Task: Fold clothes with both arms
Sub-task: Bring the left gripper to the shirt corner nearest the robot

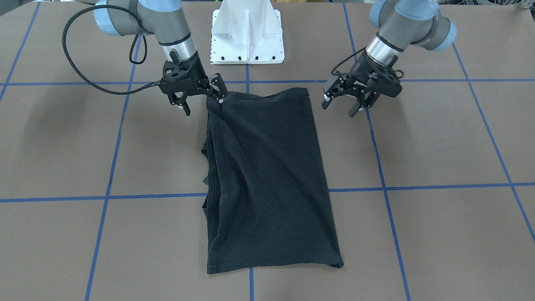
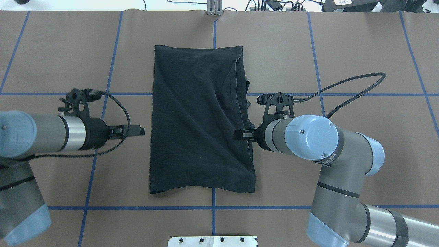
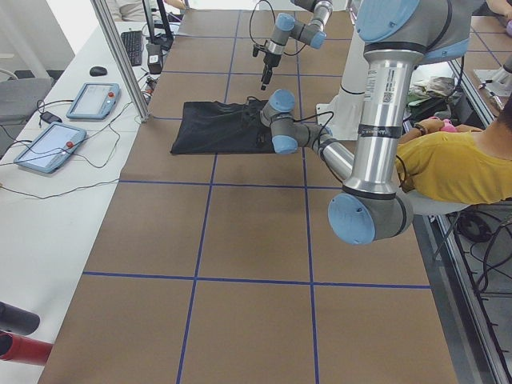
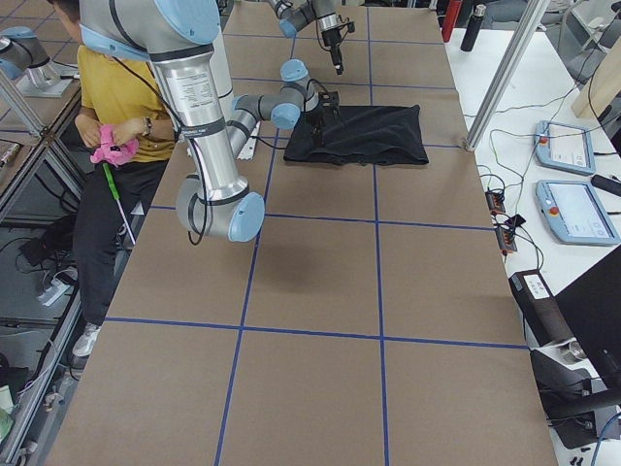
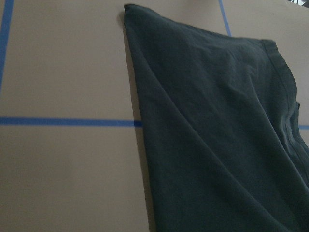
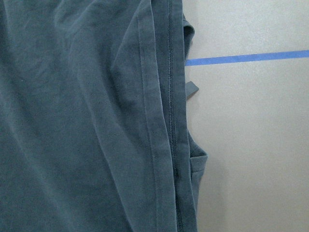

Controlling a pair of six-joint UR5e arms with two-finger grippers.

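Wide brown table (image 1: 62,146), marked into big squares by blue tape lines (image 1: 146,195).

Flat at its middle, a black T-shirt (image 1: 267,175), folded lengthwise into a long, narrow rectangle. One short end toward the white mounting base (image 1: 246,37), the other pointing away from it. Layered hems stacked along the shirt's right-arm side; a smooth folded edge along the left-arm side. Soft diagonal creases across the top layer.

Right arm (image 2: 308,137) reaching in from the shirt's hemmed side, elbow raised, wrist turned down over that edge. Left arm (image 2: 41,133) stretched in from the shirt's smooth side, forearm close to level, wrist tipped down toward the cloth.

Right gripper (image 1: 203,105) above the hemmed edge, in the half of the shirt nearer the base. Jaws spread wide, nothing between them. One fingertip (image 1: 220,98) over the shirt's corner, the other out past the edge above bare table. Contact with the cloth not clear from any view.

Left gripper (image 1: 338,110) just beside the shirt's smooth edge, apart from it. Jaws likewise spread, gripping nothing.
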